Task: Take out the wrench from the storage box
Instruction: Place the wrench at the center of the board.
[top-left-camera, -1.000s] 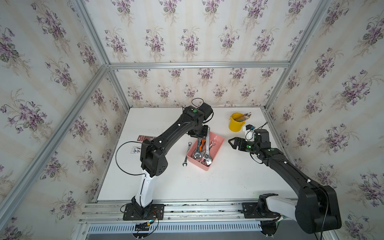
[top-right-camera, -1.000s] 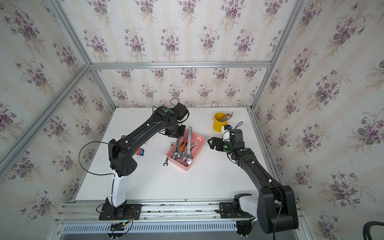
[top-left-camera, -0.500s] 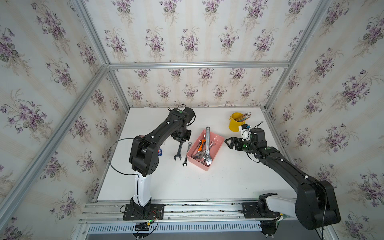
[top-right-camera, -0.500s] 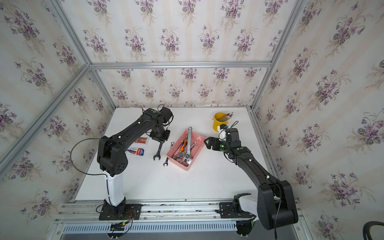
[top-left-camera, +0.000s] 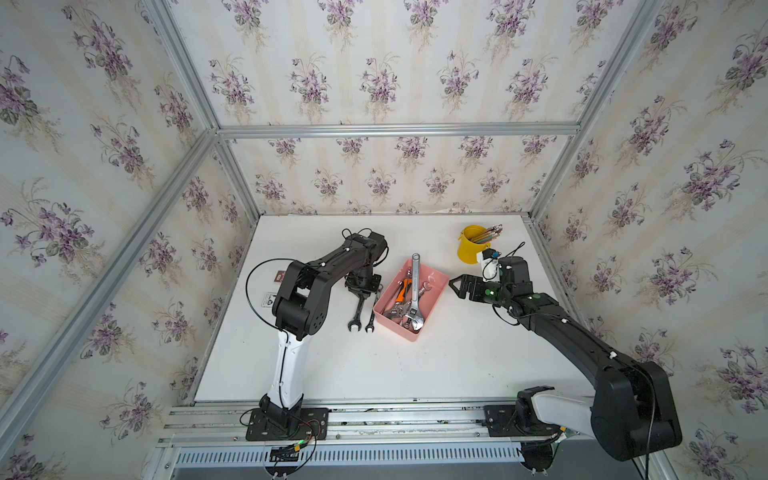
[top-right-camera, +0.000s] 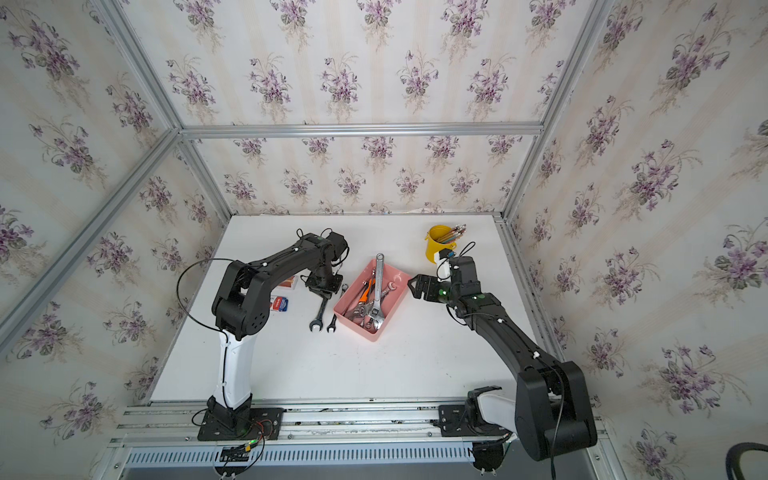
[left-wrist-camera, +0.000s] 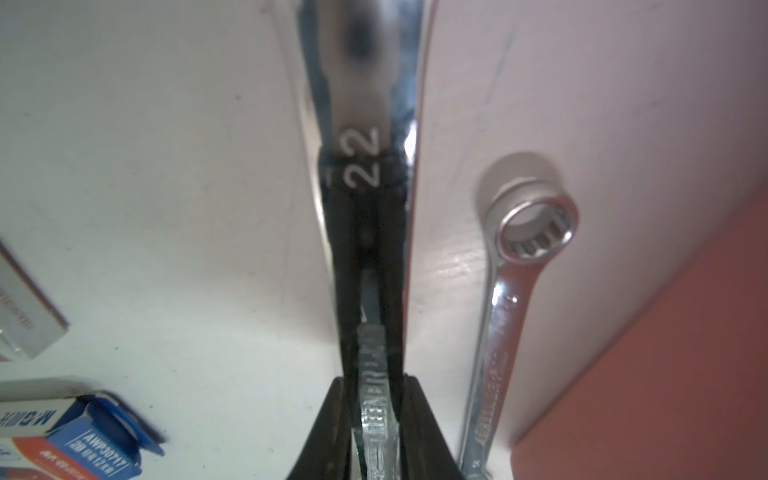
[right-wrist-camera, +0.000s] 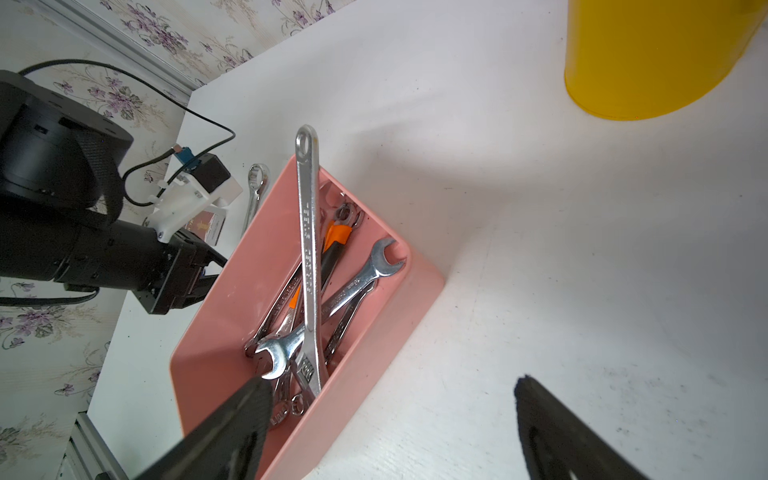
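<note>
The pink storage box (top-left-camera: 434, 291) (top-right-camera: 353, 326) (right-wrist-camera: 232, 266) sits mid-table, holding several wrenches and a long adjustable wrench (top-left-camera: 415, 286) (right-wrist-camera: 309, 257) that sticks out over its far rim. Just left of the box, my left gripper (top-left-camera: 363, 287) (top-right-camera: 323, 291) (left-wrist-camera: 371, 291) is shut on the shank of a large chrome wrench (top-left-camera: 355, 313) (top-right-camera: 318, 315) (left-wrist-camera: 361, 83) marked 22. That wrench is low over the table, outside the box. My right gripper (top-left-camera: 457, 284) (top-right-camera: 417, 286) (right-wrist-camera: 390, 384) stands open and holds nothing, just right of the box.
A smaller wrench (top-left-camera: 372, 316) (top-right-camera: 335, 318) (left-wrist-camera: 532, 224) lies on the table between the held wrench and the box. A yellow cup of pencils (top-left-camera: 471, 249) (right-wrist-camera: 648, 54) stands at the back right. Two small cartons (top-left-camera: 272, 291) (left-wrist-camera: 70, 436) lie left of my left arm.
My left gripper has carried the large wrench from above the box leftwards and down beside the smaller wrench. My right gripper has edged closer to the box, still open.
</note>
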